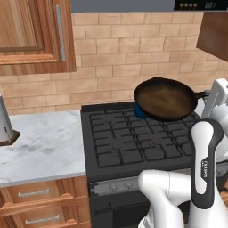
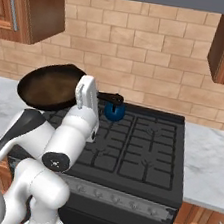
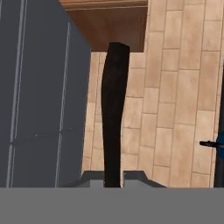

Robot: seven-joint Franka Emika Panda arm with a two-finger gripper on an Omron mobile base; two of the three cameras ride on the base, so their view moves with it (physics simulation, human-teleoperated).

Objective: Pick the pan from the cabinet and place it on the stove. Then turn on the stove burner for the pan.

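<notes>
Black pan (image 1: 165, 99) held by its handle (image 3: 113, 118) in closed fingers (image 3: 113, 181); lower level onto stove (image 1: 133, 142), clear of kettle (image 2: 114, 112).

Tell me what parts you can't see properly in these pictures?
- Small blue kettle: left base view, mostly hidden behind the pan.
- Stove front knobs: partly covered by the robot's arm in both base views.
- Gripper: hand view, its jaws cut off at the bottom, shut on the pan's handle.
</notes>
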